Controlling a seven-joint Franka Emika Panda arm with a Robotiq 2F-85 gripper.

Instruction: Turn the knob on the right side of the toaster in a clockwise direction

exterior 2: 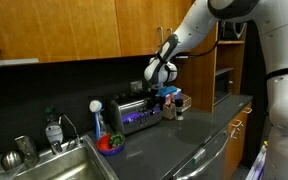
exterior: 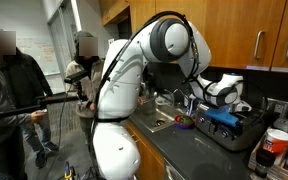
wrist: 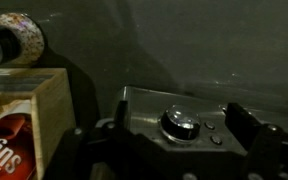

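Note:
The toaster [exterior 2: 134, 116] is a brushed-silver box on the dark counter; it also shows in an exterior view [exterior: 232, 124]. In the wrist view its end panel [wrist: 144, 105] carries a round shiny knob [wrist: 180, 124] with two small buttons beside it. My gripper [wrist: 179, 128] is open, with one dark finger on each side of the knob and neither touching it. In both exterior views the gripper [exterior: 224, 98] [exterior 2: 164, 88] hangs just above that end of the toaster.
A steel sink [exterior 2: 44, 165] with a faucet, a blue dish brush [exterior 2: 99, 120] and a red bowl [exterior 2: 111, 145] lie beside the toaster. A wooden box [wrist: 24, 105] stands close to the knob end. Cups [exterior: 276, 146] stand on the counter. People [exterior: 9, 90] stand nearby.

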